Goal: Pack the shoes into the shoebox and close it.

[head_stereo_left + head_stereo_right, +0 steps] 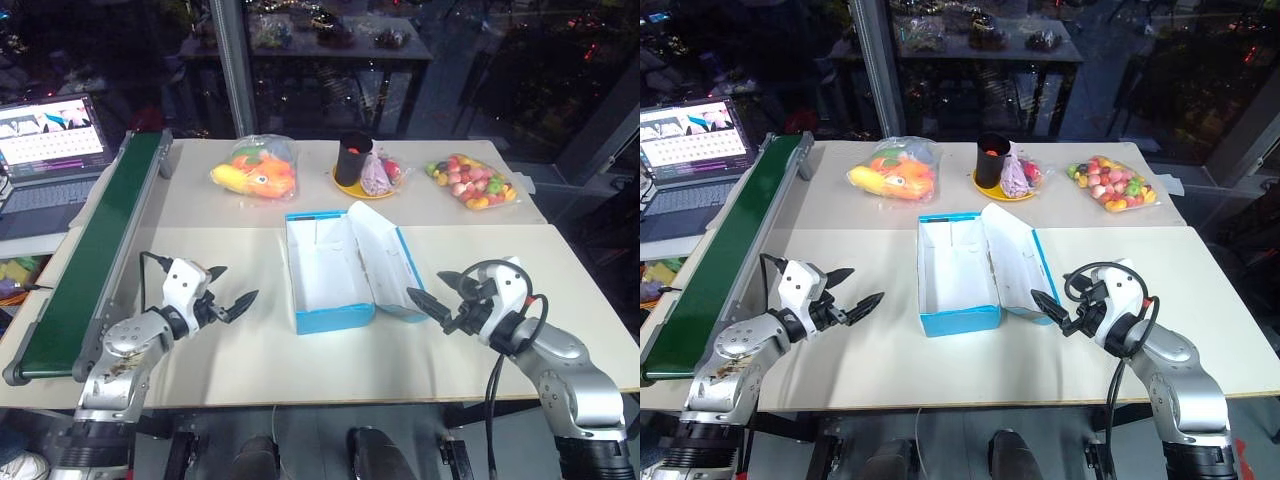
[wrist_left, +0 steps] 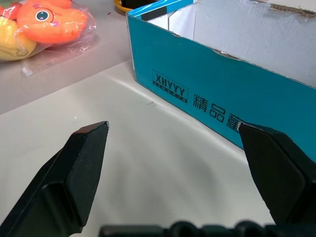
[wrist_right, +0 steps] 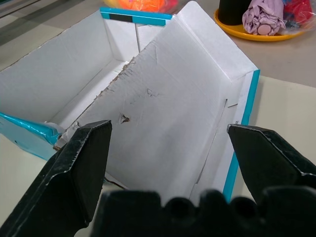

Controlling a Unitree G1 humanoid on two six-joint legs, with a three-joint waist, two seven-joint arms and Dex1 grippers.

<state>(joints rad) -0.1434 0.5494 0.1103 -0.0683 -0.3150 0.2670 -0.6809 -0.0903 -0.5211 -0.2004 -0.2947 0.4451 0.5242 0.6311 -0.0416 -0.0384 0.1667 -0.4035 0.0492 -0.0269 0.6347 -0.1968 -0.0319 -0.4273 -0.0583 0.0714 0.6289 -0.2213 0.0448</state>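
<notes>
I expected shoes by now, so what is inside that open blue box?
The shoebox shows only its bare white inside, with no shoes in it. Its raised lid covers a strip of table just to the right of it.

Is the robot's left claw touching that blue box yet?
Apart. In the left eye view, bare table lies between the open left gripper and the shoebox; neither finger reaches its blue wall.

A pale table (image 1: 250, 350) carries the open blue shoebox (image 1: 330, 300) at its middle, lid (image 1: 385, 262) leaning off its right side; along the far edge lie a bag of toy fruit (image 1: 256, 170), a yellow plate (image 1: 352, 186) bearing a black cup (image 1: 352, 158), and another toy bag (image 1: 470, 182); a green conveyor (image 1: 95, 255) runs down the left edge.
</notes>
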